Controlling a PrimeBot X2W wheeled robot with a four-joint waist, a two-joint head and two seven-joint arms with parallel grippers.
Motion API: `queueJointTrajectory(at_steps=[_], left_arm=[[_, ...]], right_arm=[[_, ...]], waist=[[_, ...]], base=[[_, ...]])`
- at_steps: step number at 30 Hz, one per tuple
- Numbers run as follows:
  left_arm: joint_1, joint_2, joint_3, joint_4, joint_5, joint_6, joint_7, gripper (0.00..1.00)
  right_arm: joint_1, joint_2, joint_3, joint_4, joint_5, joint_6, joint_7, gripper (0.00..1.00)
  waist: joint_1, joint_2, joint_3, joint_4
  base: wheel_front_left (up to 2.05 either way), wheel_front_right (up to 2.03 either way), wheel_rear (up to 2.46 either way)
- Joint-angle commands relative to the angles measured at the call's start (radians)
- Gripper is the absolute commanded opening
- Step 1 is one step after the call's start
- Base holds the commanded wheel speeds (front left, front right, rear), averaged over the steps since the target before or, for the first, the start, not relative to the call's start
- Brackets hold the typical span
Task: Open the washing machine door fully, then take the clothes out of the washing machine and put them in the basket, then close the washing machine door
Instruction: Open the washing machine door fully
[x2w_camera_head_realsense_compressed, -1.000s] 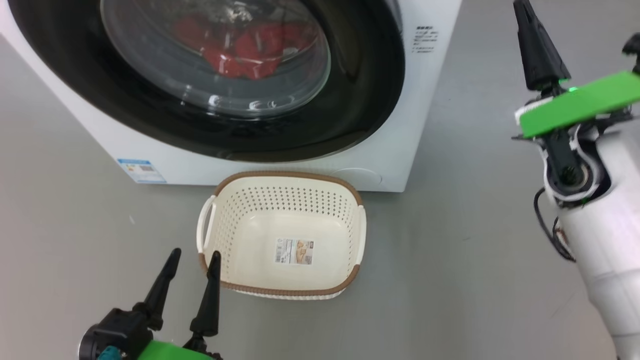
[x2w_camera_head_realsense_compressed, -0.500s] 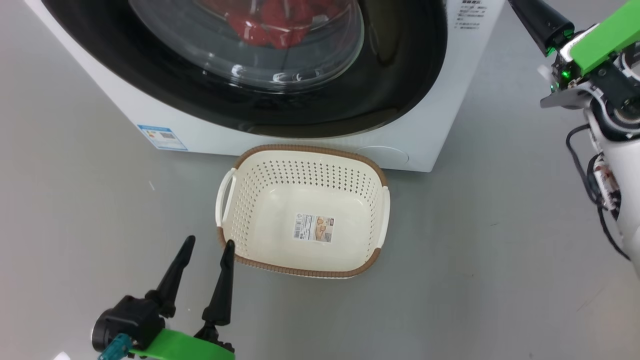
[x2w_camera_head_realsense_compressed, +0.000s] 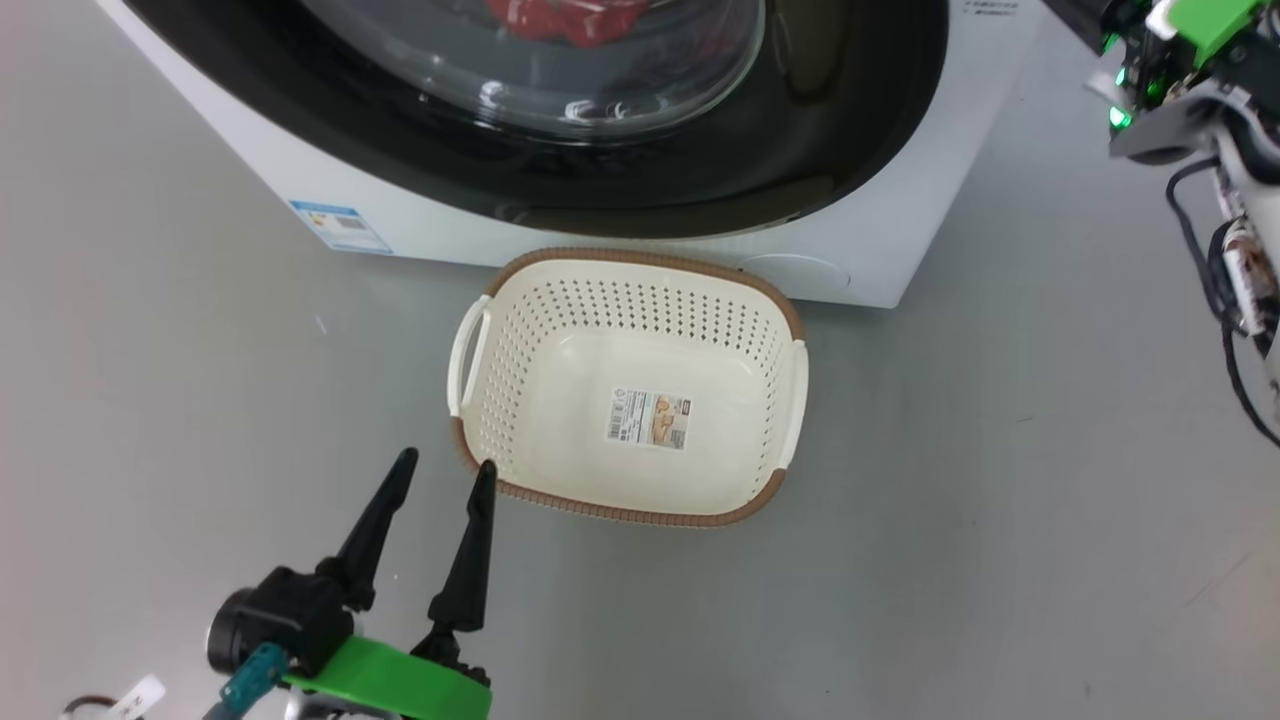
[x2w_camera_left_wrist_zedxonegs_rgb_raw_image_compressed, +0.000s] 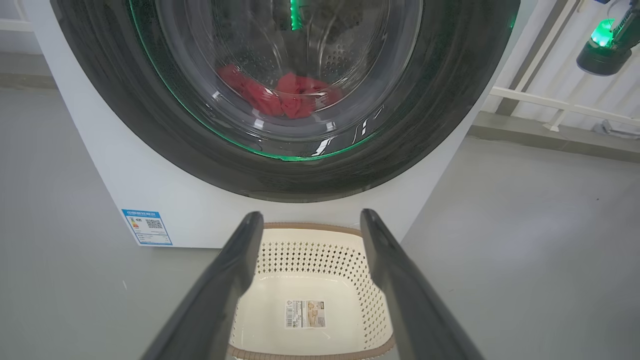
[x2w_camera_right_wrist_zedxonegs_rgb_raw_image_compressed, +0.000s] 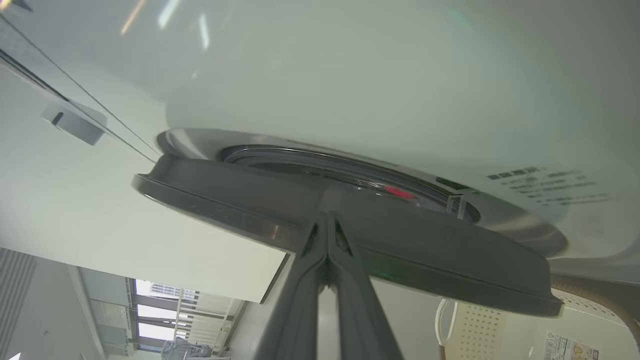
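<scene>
While set just before one washing machine (x2w_camera_head_realsense_compressed: 900, 250), one basket (x2w_camera_head_realsense_compressed: 640, 262); red clothes (x2w_camera_left_wrist_zedxonegs_rgb_raw_image_compressed: 287, 97) inside, behind one door (x2w_camera_left_wrist_zedxonegs_rgb_raw_image_compressed: 440, 115); left gripper (x2w_camera_head_realsense_compressed: 446, 460) spread wide, empty, basket just beside; right gripper (x2w_camera_right_wrist_zedxonegs_rgb_raw_image_compressed: 327, 216) pinched closed on nothing, at door's rim.

light: bright, even | glare: washing machine door (x2w_camera_head_realsense_compressed: 560, 110) glass | edges: wide-angle bend

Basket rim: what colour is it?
Brown; the basket rim shows best in the head view.
</scene>
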Motion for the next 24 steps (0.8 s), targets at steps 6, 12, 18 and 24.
queueJointTrajectory(at_steps=[6,12,18,24], left_arm=[[-0.039,0.009,0.015,-0.027,-0.008,-0.006,-0.012,1.0],[-0.052,0.009,0.007,-0.027,-0.023,-0.006,-0.012,1.0],[-0.066,0.009,-0.005,-0.025,-0.028,-0.006,-0.012,1.0],[-0.073,0.009,-0.012,-0.027,-0.034,-0.006,-0.012,1.0]], right_arm=[[-0.081,0.007,-0.007,0.041,0.017,0.001,0.038,0.0],[-0.134,0.012,-0.006,0.096,0.013,0.001,0.048,0.0],[-0.159,0.019,0.003,0.125,0.006,0.001,0.067,0.0],[-0.151,0.029,0.012,0.129,0.007,0.001,0.101,0.0]], waist=[[0.0,0.0,0.033,0.025],[0.0,0.0,0.058,0.033],[0.0,0.0,0.065,0.041],[0.0,0.0,0.066,0.044]], base=[[0.0,0.0,0.0],[0.0,0.0,0.0],[0.0,0.0,0.0],[0.0,0.0,0.0]])
